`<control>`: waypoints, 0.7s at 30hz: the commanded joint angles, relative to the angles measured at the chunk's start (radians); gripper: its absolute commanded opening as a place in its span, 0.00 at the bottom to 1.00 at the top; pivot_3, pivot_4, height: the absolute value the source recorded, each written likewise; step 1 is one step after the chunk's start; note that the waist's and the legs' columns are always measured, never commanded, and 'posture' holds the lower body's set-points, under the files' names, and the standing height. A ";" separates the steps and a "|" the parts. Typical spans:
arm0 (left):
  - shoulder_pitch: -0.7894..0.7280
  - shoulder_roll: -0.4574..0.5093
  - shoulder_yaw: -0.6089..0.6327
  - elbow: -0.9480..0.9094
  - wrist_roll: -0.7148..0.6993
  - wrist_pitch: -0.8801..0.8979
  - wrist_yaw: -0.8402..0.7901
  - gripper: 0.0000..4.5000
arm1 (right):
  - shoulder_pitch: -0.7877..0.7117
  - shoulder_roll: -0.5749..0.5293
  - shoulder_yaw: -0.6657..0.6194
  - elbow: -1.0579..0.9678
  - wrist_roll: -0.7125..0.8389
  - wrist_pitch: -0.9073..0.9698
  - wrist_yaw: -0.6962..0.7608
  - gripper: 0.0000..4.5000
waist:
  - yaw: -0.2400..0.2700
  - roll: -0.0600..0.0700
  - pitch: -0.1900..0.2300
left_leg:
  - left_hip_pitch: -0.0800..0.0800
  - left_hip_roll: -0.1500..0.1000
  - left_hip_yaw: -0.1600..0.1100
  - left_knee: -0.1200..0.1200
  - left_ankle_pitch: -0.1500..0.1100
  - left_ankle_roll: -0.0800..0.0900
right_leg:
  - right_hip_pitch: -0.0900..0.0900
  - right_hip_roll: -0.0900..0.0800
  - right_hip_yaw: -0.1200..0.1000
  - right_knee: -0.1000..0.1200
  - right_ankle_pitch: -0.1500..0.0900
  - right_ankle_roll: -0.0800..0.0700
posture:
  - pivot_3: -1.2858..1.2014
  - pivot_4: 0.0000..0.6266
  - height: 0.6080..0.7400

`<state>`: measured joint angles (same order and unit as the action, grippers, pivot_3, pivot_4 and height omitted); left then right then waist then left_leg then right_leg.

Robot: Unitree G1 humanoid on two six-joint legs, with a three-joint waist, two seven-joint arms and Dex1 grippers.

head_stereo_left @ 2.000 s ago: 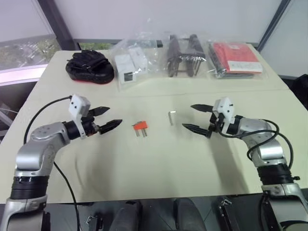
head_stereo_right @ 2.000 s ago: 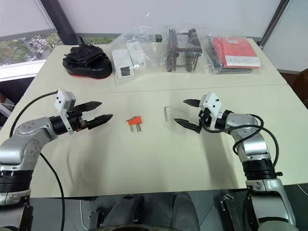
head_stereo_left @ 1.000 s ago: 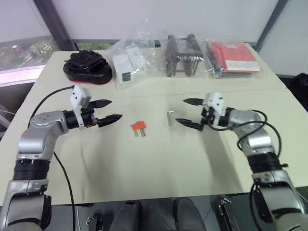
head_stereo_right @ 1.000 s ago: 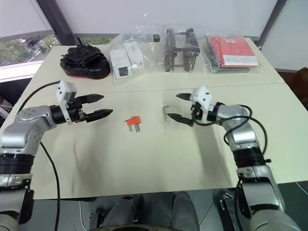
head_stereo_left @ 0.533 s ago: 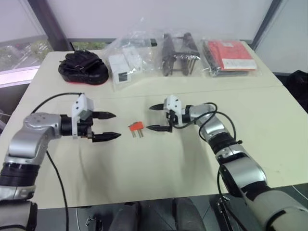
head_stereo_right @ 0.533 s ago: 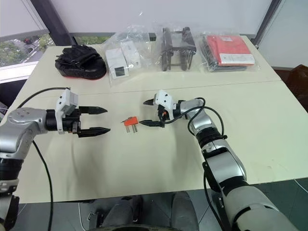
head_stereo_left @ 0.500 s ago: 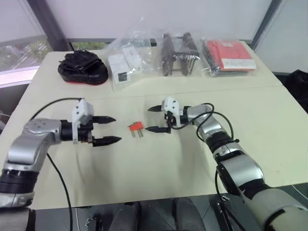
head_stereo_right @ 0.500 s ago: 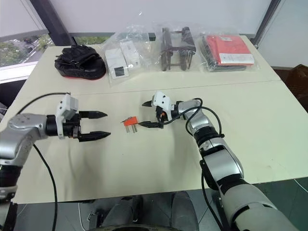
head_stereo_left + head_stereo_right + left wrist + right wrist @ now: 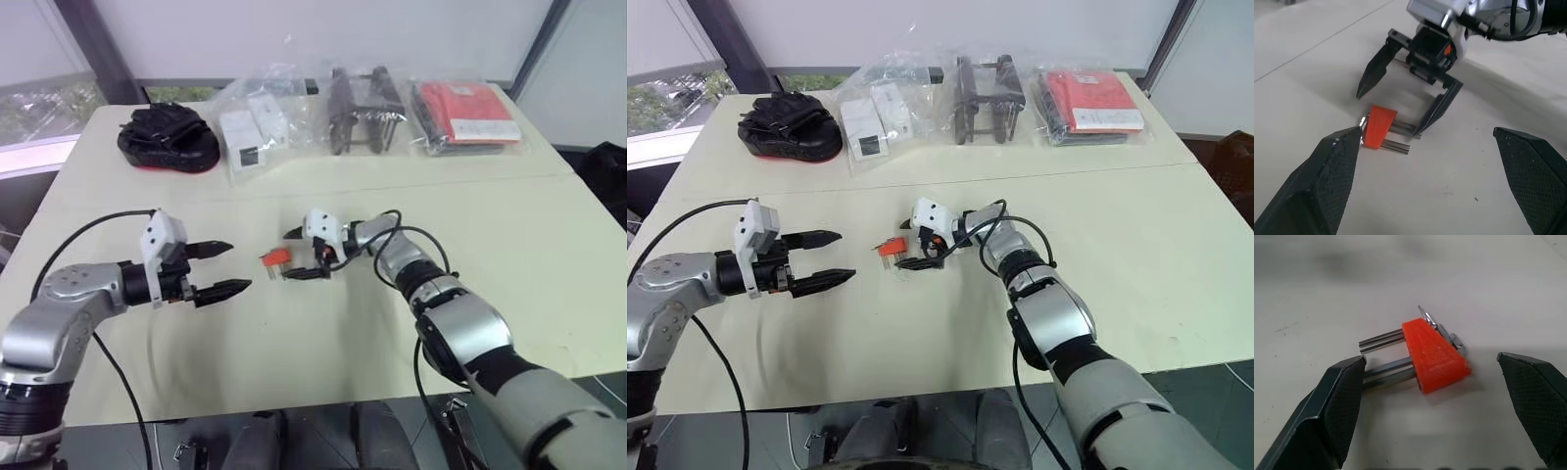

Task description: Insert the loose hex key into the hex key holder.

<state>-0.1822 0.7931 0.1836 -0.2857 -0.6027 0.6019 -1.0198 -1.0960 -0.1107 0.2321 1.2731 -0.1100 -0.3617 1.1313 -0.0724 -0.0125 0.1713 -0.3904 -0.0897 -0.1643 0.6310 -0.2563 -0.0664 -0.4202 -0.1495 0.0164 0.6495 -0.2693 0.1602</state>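
Note:
The hex key holder (image 9: 275, 258) is a small orange block lying flat at the table's middle, with short silvery keys (image 9: 1382, 339) sticking out of one side. My right gripper (image 9: 286, 257) reaches in from the right. It is open, with one finger on each side of the holder (image 9: 1435, 355), and one fingertip (image 9: 1422, 125) is right at the protruding keys. My left gripper (image 9: 239, 266) hovers open a little to the left of the holder (image 9: 1378, 127), pointing at it. The loose hex key is hidden, probably under my right wrist.
Along the far edge lie a black glove-like bundle (image 9: 165, 137), a clear bag of white boxes (image 9: 251, 122), a bag of dark tools (image 9: 358, 98) and a red packet in plastic (image 9: 466, 103). The table's front edge (image 9: 294, 401) is near.
My right gripper has swung left and down from beside the loose hex key to straddle the holder. My left gripper has drawn back a little. The head camera has shifted too.

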 commanded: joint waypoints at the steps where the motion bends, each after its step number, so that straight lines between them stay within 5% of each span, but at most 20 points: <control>1: 0.023 -0.006 0.042 -0.042 -0.023 -0.006 0.024 1.00 | -0.027 0.019 0.014 0.016 -0.041 -0.010 -0.014 0.99 | -0.001 0.000 0.000 | 0.000 0.000 0.000 0.000 0.000 0.000 | 0.000 0.000 0.000 0.000 0.000 0.000 | 0.52 0.24 1.00; 5: 0.040 -0.012 0.044 -0.055 -0.026 -0.012 0.045 1.00 | -0.032 0.032 0.011 0.032 -0.064 0.005 -0.020 0.80 | 0.000 0.000 0.000 | 0.000 0.000 0.000 0.000 0.000 0.000 | 0.000 0.000 0.000 0.000 0.000 0.000 | 0.52 0.24 1.00; 12: 0.066 -0.025 0.045 -0.063 -0.019 -0.033 0.078 1.00 | -0.031 0.033 -0.002 0.036 -0.072 0.027 0.012 0.01 | -0.001 0.000 -0.001 | 0.000 0.000 0.000 0.000 0.000 0.000 | 0.000 0.000 0.000 0.000 0.000 0.000 | 0.52 0.24 1.00; 21: 0.050 -0.037 0.019 -0.010 0.010 -0.078 0.077 1.00 | -0.075 0.028 -0.111 -0.006 0.032 0.093 0.115 0.00 | 0.000 0.001 -0.001 | 0.001 0.000 0.000 0.000 0.001 -0.001 | 0.000 0.000 0.000 0.001 0.000 0.000 | 0.52 0.24 1.00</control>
<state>-0.1194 0.7573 0.1990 -0.2921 -0.5979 0.5503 -0.9387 -1.1304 -0.0801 0.1601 1.2980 -0.1218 -0.2764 1.2265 -0.0719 -0.0120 0.1706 -0.3899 -0.0898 -0.1645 0.6309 -0.2557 -0.0675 -0.4201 -0.1493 0.0164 0.6503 -0.2692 0.1599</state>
